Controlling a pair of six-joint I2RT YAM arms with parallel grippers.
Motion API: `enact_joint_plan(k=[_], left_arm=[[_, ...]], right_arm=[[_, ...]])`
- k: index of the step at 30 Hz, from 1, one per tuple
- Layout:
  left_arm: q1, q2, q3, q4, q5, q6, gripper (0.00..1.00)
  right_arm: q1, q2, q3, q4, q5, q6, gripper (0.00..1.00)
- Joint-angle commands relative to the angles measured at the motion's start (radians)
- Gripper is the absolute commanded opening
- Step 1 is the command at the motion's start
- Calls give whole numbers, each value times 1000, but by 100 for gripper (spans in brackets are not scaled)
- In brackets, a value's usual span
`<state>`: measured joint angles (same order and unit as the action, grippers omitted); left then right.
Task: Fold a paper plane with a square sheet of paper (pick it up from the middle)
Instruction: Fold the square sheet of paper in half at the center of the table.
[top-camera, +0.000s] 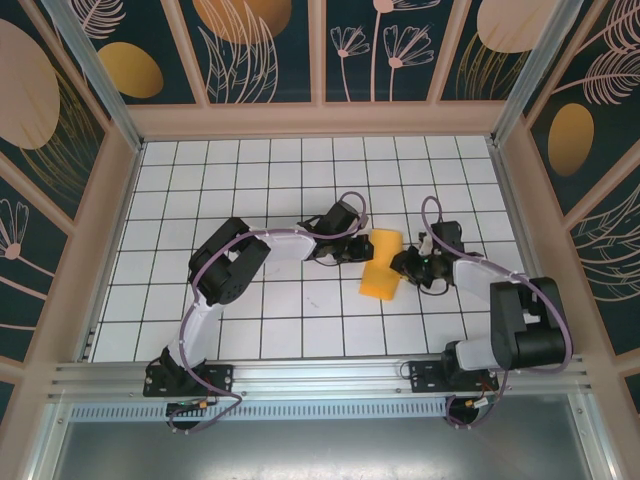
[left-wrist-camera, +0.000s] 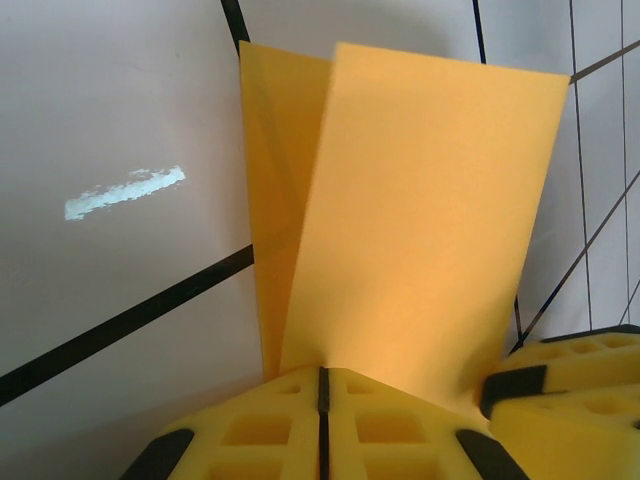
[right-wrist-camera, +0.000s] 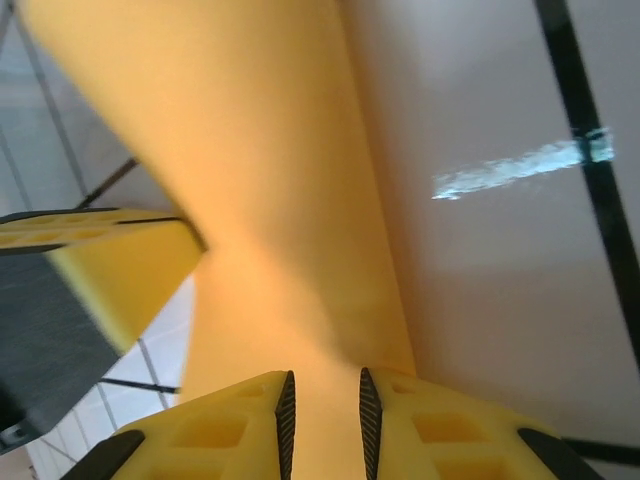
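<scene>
Left gripper (left-wrist-camera: 322, 385) is clamped shut on the paper's (top-camera: 381, 264) edge at frame centre, propping it up half-folded, likely to steady the crease. Right gripper (right-wrist-camera: 323, 395) is narrowly parted astride the opposite end, not visibly pinching.

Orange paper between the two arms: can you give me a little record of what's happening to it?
paper: orange paper, partly folded, between both grippers
left gripper: shut on the paper's edge
right gripper: jaws slightly apart, paper running between them
surface: white grid table
plane: not yet finished
</scene>
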<state>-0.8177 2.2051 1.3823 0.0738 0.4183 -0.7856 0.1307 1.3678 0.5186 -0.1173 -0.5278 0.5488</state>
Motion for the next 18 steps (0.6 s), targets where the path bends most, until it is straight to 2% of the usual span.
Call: enact_joint_plan(k=[1, 4, 10, 15, 18], left_arm=[[1, 76, -19, -106, -46, 32, 11], [1, 76, -17, -105, -44, 31, 12], [0, 76, -17, -102, -38, 32, 12], [0, 78, -15, -101, -39, 31, 12], [0, 80, -15, -103, -38, 34, 12]], right_arm=[[-2, -87, -13, -16, -83, 2, 28], [-1, -106, -45, 6, -126, 14, 29], [0, -50, -110, 39, -167, 14, 29], [-1, -13, -91, -48, -19, -14, 29], [0, -8, -88, -49, -33, -18, 29]])
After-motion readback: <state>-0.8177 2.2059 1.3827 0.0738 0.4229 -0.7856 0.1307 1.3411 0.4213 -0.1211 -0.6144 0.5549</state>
